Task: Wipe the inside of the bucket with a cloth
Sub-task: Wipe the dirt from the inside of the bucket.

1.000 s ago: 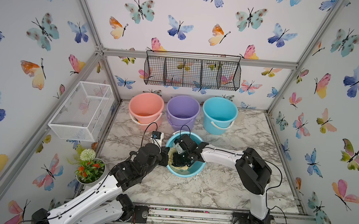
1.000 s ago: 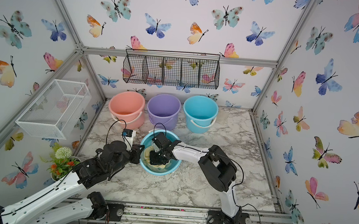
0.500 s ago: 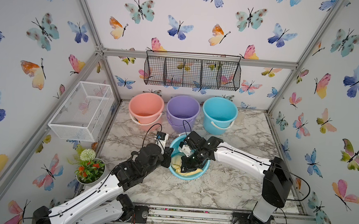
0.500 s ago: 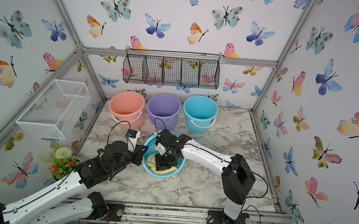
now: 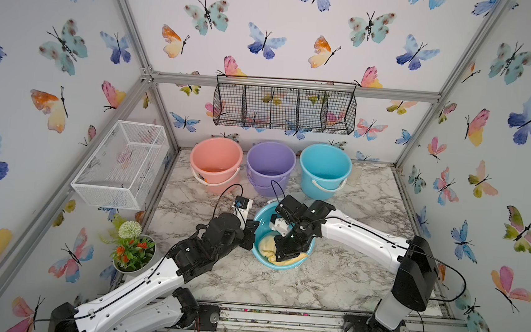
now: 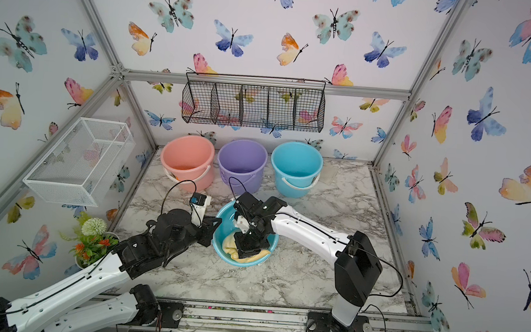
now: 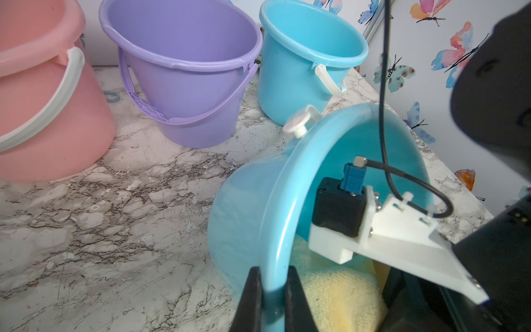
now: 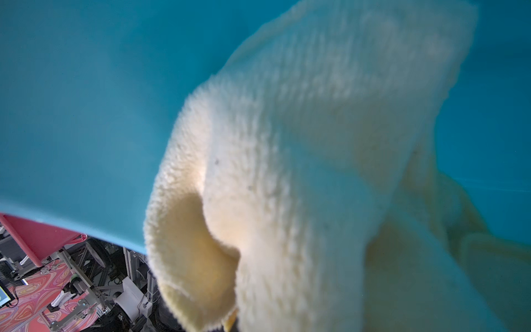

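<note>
bucket (image 5: pixel 264 221) shifted right — one cloth (image 5: pixel 267 245) inside, three buckets (image 5: pixel 270 160) behind

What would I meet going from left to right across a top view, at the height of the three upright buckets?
white wire basket → pink bucket → purple bucket → upright blue bucket
</note>
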Motion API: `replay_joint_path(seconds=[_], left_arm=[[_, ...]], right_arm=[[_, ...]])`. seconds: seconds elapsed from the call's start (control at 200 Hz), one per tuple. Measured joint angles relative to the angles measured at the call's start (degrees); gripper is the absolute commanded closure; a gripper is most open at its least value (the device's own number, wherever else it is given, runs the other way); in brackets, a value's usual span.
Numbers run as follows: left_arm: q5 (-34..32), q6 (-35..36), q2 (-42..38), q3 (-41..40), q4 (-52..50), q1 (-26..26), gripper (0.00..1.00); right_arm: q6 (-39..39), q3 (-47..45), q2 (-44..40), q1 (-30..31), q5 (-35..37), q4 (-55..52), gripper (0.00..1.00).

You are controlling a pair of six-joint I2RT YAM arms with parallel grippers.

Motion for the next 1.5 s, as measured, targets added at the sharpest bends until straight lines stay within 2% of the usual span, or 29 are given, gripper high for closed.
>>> replay_joint_path(seconds=[0.35,0.661,1.181,1.336,1.496], left_arm=[[1.9,1.2,0.1,0.0,0.3,0.2,1.00],[-0.7,-1.5,0.5,0.0,-0.1,1.1,1.00],[1.3,-1.0,0.5,0.0,0.9,0.3,1.00],[1.2,-0.9,0.5,0.0,0.9,0.3,1.00],[0.7,-0.7,0.5,0.0,0.9,0.3,1.00]], right_arm=[[-1.6,0.2,7.1,-0.1,6.4,5.3,0.98],[0.4,-0.2,13.0,0.4,17.3,13.7,0.98],[2.4,-11.4,7.8,0.9,25.9,28.1,0.98],[1.7,-11.6,3.3,0.9,25.2,26.4,0.98],[0.9,-6.4,0.8,0.9,22.1,17.7,0.98]])
